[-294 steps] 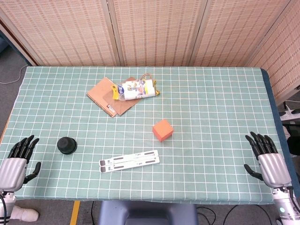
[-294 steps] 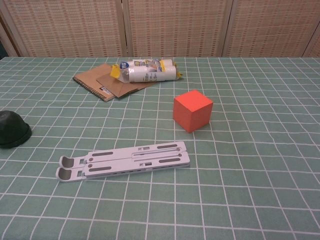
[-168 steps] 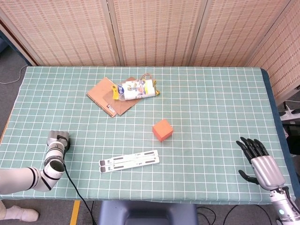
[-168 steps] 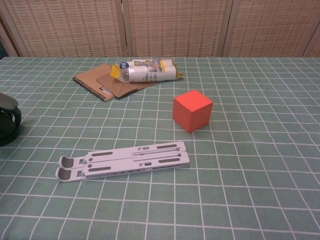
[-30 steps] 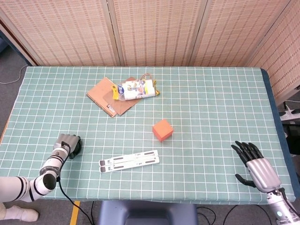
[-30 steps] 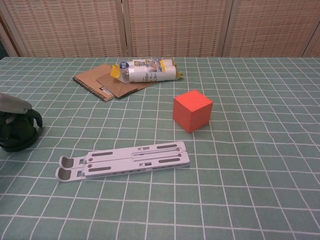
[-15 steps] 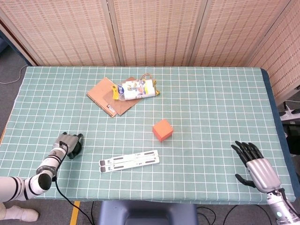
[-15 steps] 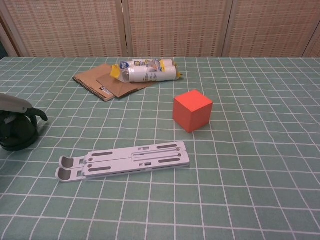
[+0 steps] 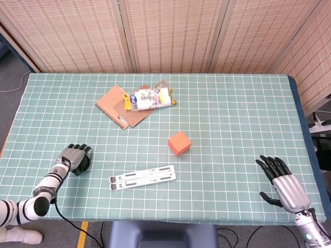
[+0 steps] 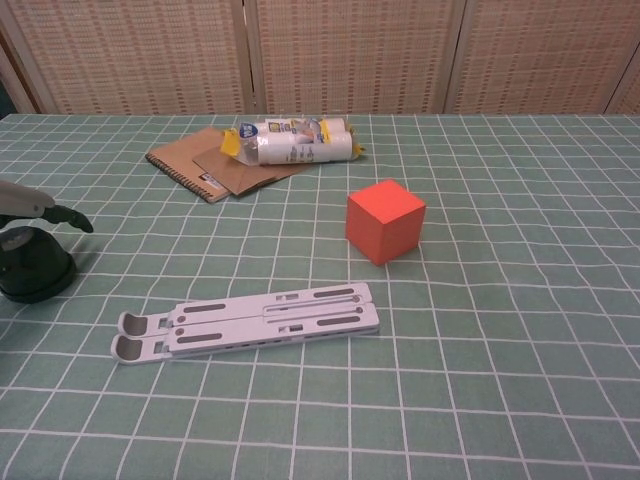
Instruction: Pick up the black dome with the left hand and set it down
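Checked green tablecloth (image 9: 232, 119), reed screens (image 9: 170, 33).

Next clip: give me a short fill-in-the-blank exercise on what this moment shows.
1. The left hand is above the black ____, which sits on the table.
2. The cube is ____ in colour.
3. The plastic-wrapped roll lies on the brown ____.

Missing words: dome; orange; notebook
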Controlling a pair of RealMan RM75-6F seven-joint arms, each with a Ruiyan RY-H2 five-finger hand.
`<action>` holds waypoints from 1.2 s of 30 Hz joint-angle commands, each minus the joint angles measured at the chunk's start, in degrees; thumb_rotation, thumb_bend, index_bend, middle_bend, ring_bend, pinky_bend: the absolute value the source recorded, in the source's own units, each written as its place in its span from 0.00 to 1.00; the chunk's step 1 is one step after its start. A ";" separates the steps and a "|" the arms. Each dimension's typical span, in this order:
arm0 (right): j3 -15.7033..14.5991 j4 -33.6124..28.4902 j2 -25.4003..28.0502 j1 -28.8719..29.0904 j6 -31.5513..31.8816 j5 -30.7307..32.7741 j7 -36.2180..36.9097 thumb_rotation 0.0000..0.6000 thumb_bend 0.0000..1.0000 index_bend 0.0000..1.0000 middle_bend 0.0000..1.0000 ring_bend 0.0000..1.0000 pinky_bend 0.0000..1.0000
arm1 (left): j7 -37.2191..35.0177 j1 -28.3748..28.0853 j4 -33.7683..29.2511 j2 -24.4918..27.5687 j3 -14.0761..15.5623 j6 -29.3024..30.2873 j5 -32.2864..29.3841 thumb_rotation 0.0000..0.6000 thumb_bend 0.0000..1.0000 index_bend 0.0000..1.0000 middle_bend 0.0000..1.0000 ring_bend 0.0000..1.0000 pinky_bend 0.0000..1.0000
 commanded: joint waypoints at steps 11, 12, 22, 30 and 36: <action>0.03 0.19 -0.63 0.08 -0.60 0.45 -0.91 1.00 0.18 0.00 0.00 0.00 0.00 | -18.94 20.60 -8.13 6.05 -1.61 25.86 37.22 1.00 0.43 0.00 0.00 0.00 0.00; 0.01 0.24 -0.72 0.16 -0.82 0.48 -0.99 1.00 0.18 0.00 0.00 0.00 0.00 | -21.51 23.59 -6.81 5.50 -0.60 29.72 42.49 1.00 0.43 0.00 0.00 0.00 0.00; -0.60 0.01 -1.17 0.21 -1.14 -0.36 -2.01 1.00 0.18 0.00 0.00 0.00 0.00 | -38.75 40.78 11.33 -2.34 1.62 48.27 61.23 1.00 0.42 0.00 0.00 0.00 0.00; -0.37 0.24 -0.93 0.15 -0.62 -0.23 -1.20 1.00 0.18 0.00 0.00 0.00 0.00 | -33.41 34.38 4.88 1.81 -0.73 30.59 57.45 1.00 0.41 0.00 0.00 0.00 0.00; -0.46 0.22 -1.07 0.22 -0.88 -0.24 -1.53 1.00 0.18 0.00 0.00 0.00 0.00 | -28.05 29.54 4.56 1.02 -4.13 19.07 51.46 1.00 0.41 0.00 0.00 0.00 0.01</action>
